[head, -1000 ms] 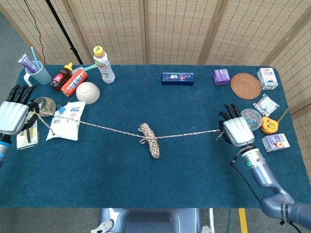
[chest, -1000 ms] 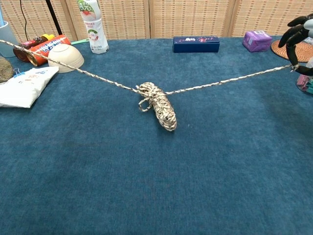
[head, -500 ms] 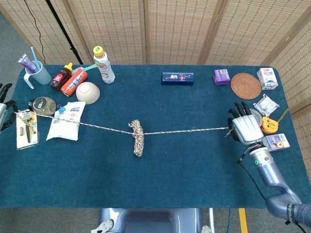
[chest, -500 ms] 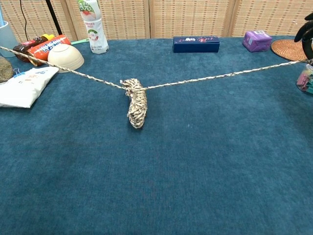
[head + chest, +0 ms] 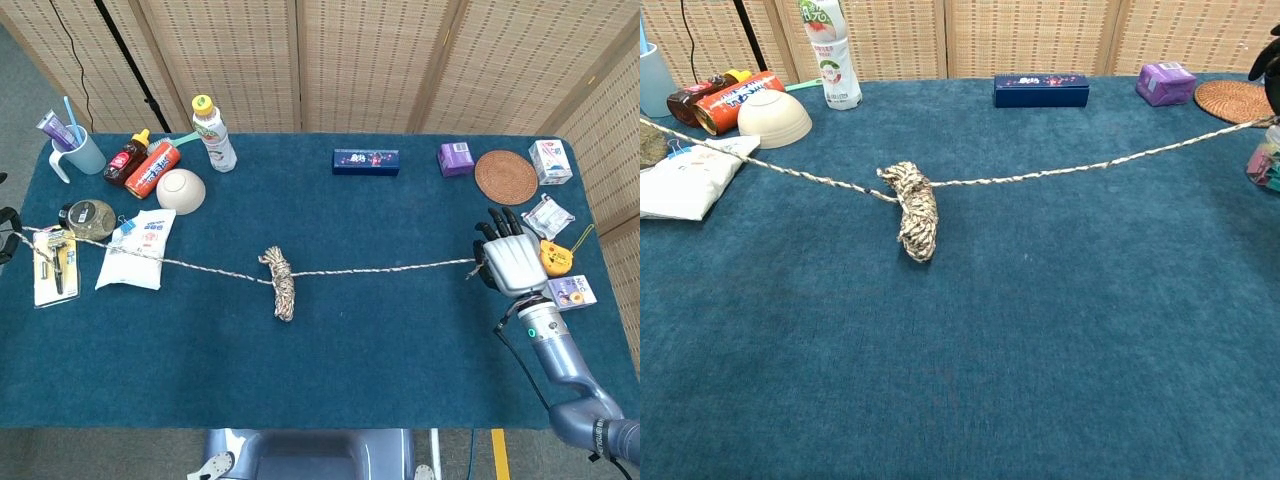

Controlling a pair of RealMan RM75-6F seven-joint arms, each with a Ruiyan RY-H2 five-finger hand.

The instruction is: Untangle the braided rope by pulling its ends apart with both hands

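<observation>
A braided rope stretches across the blue table, with a knotted bundle [image 5: 281, 287] [image 5: 914, 211] left of the middle. Its right strand [image 5: 390, 268] [image 5: 1110, 162] runs to my right hand [image 5: 511, 264], which grips the rope's end at the right edge. In the chest view only dark fingertips [image 5: 1269, 66] of that hand show at the right border. The left strand [image 5: 170, 261] [image 5: 770, 167] crosses a white packet and ends at the left border, where a sliver of my left hand [image 5: 6, 238] holds it. The strands sag slightly.
A white packet [image 5: 138, 248], round tin [image 5: 91, 215] and tool card [image 5: 52, 266] lie left. Cup [image 5: 78, 151], bottles [image 5: 213, 134] and bowl [image 5: 180, 188] stand behind them. A blue box [image 5: 365, 161], purple box [image 5: 456, 158], coaster [image 5: 505, 176] and small packets [image 5: 566, 293] crowd the back and right.
Both hands moved outward, the left almost out of frame. The bundle slid left and shrank as rope paid out, then the strands slackened a little.
</observation>
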